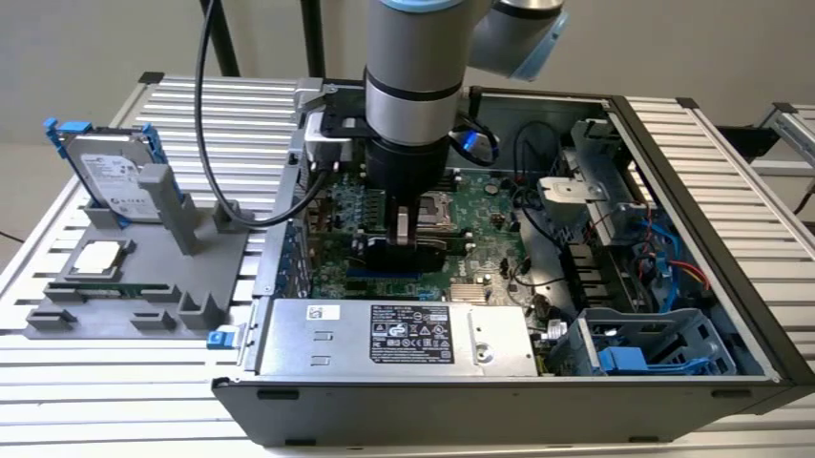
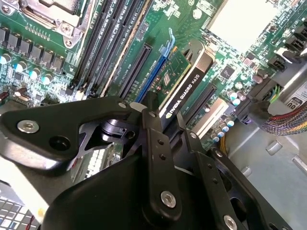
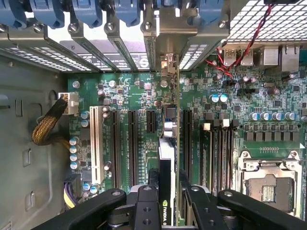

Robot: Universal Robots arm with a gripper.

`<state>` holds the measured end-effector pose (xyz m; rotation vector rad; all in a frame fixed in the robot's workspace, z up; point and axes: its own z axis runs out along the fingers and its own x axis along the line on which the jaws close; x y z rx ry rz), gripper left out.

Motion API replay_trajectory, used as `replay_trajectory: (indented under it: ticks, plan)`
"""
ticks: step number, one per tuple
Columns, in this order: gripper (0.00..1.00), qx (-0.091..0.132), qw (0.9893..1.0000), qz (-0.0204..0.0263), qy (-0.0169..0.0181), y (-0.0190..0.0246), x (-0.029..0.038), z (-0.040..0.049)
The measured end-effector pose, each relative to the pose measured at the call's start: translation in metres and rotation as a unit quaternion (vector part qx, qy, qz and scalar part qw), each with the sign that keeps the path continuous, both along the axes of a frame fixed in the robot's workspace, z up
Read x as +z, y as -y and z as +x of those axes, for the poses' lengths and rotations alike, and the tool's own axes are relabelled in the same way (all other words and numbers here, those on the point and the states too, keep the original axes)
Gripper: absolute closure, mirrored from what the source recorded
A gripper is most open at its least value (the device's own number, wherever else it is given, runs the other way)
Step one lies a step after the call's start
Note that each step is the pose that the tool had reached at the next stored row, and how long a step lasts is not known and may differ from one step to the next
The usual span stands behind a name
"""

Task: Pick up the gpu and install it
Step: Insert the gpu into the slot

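Pincer (image 2: 165, 122): fingers closed on the upper edge of the gpu (image 2: 184, 84), held upright on edge. Card stood directly below the pincer, over the expansion slots (image 3: 132, 143) of the motherboard (image 1: 491, 205), inside the open computer case (image 1: 713, 181). Beyond: drive holder (image 1: 140, 277) on the desk (image 1: 76, 391).

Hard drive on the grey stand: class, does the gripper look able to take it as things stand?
Probably not. The gripper is down inside the case, shut on the gpu. The hard drive stands outside the case with nothing over it, so the way looks free, but the gripper is full.
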<state>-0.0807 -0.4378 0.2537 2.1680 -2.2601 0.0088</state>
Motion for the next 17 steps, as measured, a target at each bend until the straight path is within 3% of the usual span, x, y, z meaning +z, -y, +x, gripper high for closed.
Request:
replay_trajectory:
  ticks: [17]
  plan:
    - [1.0,0.0,1.0,-0.0001,-0.0002,-0.0014,-0.0007,-0.0003]
